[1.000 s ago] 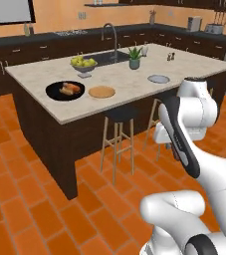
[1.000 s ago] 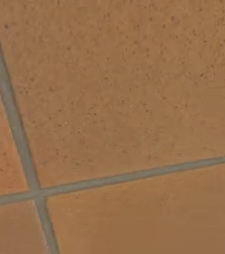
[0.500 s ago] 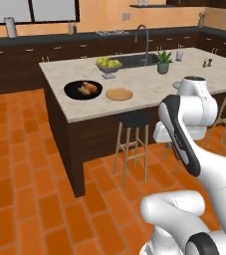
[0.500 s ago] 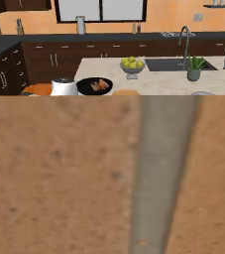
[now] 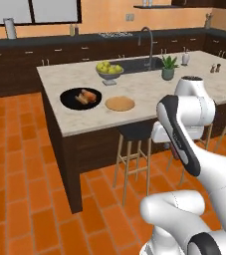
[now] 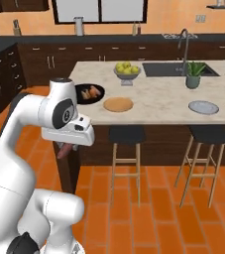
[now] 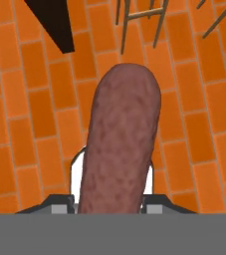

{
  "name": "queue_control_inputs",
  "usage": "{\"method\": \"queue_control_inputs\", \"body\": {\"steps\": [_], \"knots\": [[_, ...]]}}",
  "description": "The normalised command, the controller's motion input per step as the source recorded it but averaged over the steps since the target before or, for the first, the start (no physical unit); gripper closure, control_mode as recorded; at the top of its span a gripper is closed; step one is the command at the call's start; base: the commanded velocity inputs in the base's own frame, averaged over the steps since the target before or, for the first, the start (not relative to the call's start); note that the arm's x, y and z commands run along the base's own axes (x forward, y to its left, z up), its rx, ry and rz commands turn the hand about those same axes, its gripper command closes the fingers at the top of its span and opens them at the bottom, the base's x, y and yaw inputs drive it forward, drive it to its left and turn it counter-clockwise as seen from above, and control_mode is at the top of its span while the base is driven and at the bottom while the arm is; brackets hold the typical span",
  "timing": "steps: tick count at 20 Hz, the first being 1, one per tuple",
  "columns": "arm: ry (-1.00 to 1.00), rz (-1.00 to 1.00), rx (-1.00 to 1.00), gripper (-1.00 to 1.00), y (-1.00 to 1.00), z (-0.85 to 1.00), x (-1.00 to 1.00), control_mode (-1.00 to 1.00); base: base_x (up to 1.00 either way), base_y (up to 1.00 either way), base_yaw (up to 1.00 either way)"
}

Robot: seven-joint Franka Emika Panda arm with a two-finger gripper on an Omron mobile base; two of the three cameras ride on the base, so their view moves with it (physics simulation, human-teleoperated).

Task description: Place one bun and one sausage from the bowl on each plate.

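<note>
Since the earlier pictures the base has driven on, so both base views now take in the kitchen island from a new angle, while the things on it lie as they did. Hanging from the end effector [image 7: 109, 206] is a sausage [image 7: 120, 144], clamped between the jaws and pointing down at the orange tiled floor [image 7: 30, 114]; in the right base view its pinkish end [image 6: 61, 150] pokes out below the hand, well short of the table [image 6: 158, 106]. On that table the black bowl [image 5: 67, 99] holds what looks like a bun and a second sausage, though they are too small to sort out with certainty. Just beside the bowl sits the tan wooden plate [image 6: 118, 104], bare, and farther along, near the potted plant [image 6: 194, 74], lies the pale grey plate [image 6: 203, 106], also bare. A footed bowl of yellow-green fruit [image 5: 109, 69] stands behind them by the sink [image 6: 173, 68], and stools [image 6: 125, 151] are tucked under the table's near edge. By my reading, the step in hand is carrying the first sausage to a plate, with nothing yet delivered. The next move calls for closing in on the table, lifting the hand above its edge and over one plate, then lowering before the jaws part, so the round sausage does not roll off.
</note>
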Motion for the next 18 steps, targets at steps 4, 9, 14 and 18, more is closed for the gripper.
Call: {"method": "queue_control_inputs", "body": {"steps": [4,9,14,18], "knots": [[0.00,0.00,0.00,1.00,0.00,0.00,0.00,1.00,0.67,-0.43,0.03],[0.00,0.00,0.00,1.00,0.00,0.00,0.00,1.00,0.47,-0.51,0.19],[0.00,0.00,0.00,1.00,0.00,0.00,0.00,1.00,0.62,-0.01,0.04],[0.00,0.00,0.00,1.00,0.00,0.00,0.00,1.00,0.73,0.00,0.13]]}}
